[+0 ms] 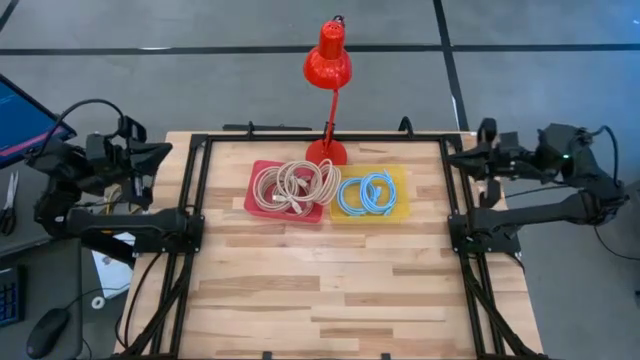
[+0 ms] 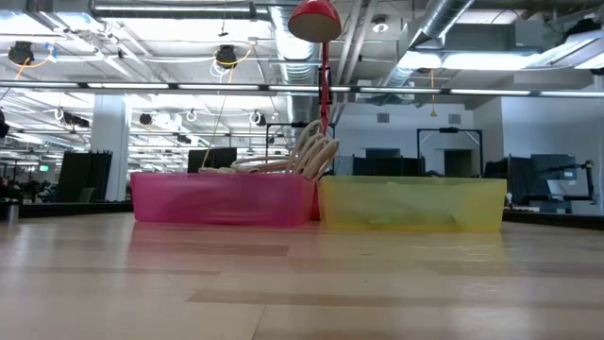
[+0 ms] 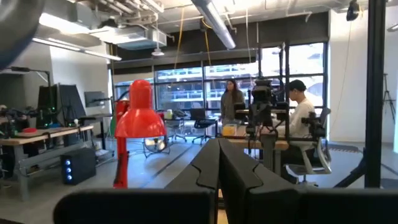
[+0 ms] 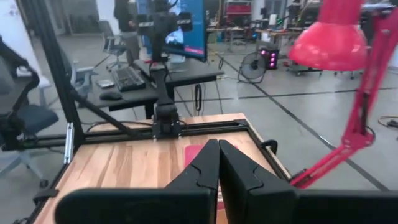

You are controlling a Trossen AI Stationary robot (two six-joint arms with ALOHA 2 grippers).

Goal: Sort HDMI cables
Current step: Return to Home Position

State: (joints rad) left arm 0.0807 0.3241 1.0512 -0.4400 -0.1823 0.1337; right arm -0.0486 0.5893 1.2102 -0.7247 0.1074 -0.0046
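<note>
Several beige cable coils [image 1: 293,186] lie piled in a pink tray [image 1: 256,197] at the table's far middle; in the low view some loops [image 2: 313,154] stick up over the tray's rim. Two light blue coils [image 1: 366,194] lie flat in the yellow tray [image 1: 400,178] beside it. My left gripper [image 3: 217,163] is shut and raised at the table's far left edge, away from the trays. My right gripper [image 4: 218,163] is shut and raised at the far right edge, pointing across the table.
A red desk lamp [image 1: 328,62] stands on its base [image 1: 326,152] just behind the two trays, its head hanging over the far edge. Black frame rails [image 1: 190,190] run along both sides of the table. The near half of the wooden table [image 1: 320,290] is bare wood.
</note>
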